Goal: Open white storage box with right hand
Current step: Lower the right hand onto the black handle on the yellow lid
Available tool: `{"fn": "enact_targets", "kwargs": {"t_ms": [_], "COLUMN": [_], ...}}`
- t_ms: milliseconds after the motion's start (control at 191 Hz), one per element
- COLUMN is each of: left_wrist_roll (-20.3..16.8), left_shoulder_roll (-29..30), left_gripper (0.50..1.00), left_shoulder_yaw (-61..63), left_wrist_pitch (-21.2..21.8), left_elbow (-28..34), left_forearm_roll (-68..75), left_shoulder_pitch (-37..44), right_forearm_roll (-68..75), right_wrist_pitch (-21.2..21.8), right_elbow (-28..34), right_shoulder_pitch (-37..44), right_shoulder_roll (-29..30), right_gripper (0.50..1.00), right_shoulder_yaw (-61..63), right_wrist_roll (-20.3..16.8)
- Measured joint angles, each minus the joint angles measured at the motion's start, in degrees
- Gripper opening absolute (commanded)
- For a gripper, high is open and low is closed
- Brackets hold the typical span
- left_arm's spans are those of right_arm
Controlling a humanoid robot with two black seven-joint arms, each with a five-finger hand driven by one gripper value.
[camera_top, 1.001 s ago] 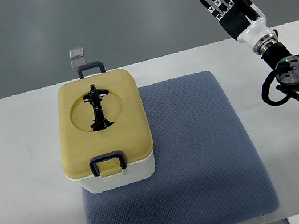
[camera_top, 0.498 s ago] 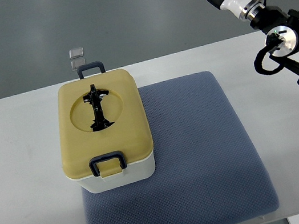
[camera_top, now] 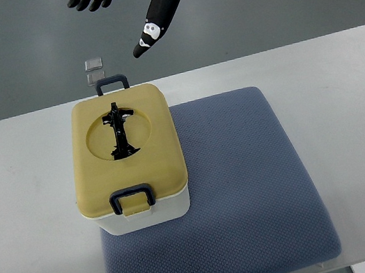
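A: Where is the right hand now?

B: At the top edge of the view, reaching in from the right, beyond the far side of the table. Earlier it hung over the table's far right corner; then it was climbing out at the upper right. Now it has swung across to sit up and behind the white storage box.

A: And its fingers?

B: Spread apart, holding nothing; the thumb points down toward the box's rear latch. It touches nothing.

A: Has the box moved?

B: No. It sits as in both earlier views, on the left part of the blue-grey mat, yellow lid still shut, both dark latches down, front latch included, the black folding handle lying flat in the lid's round recess.

A: So what does the swing mean?

B: Likely the approach: the hand is lining up over the box, but opening has not begun. It still has to come down to a latch or the lid.

A: The left arm?

B: Not visible.
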Motion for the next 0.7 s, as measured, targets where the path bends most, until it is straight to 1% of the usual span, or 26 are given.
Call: {"fn": "enact_targets", "kwargs": {"t_ms": [126,356,514,702], "left_wrist_roll": [0.0,0.0,0.0,0.0], "left_shoulder_roll": [0.0,0.0,0.0,0.0], "left_gripper": [1.0,1.0,1.0,1.0], "left_shoulder_yaw": [-0.1,-0.1,-0.1,-0.1], "left_wrist_pitch": [0.0,0.0,0.0,0.0], "left_elbow": [0.0,0.0,0.0,0.0], "left_forearm_roll": [0.0,0.0,0.0,0.0], "left_shoulder_pitch": [0.0,0.0,0.0,0.1], "right_forearm_roll": [-4.8,-11.9,-15.0,-16.8], "right_wrist_pitch": [-1.2,-8.1,-12.4,-14.1], "right_elbow": [1.0,1.1,0.2,-1.2], "right_shoulder_pitch": [3.4,3.3,1.9,-0.4], "right_shoulder_roll": [3.2,8.5,10.5,11.3], "right_gripper": [0.928,0.928,0.926,0.924], "right_shoulder_yaw": [-3.7,-6.4,-9.6,-10.7], "right_wrist_roll": [0.8,2.4,2.6,2.7]}}
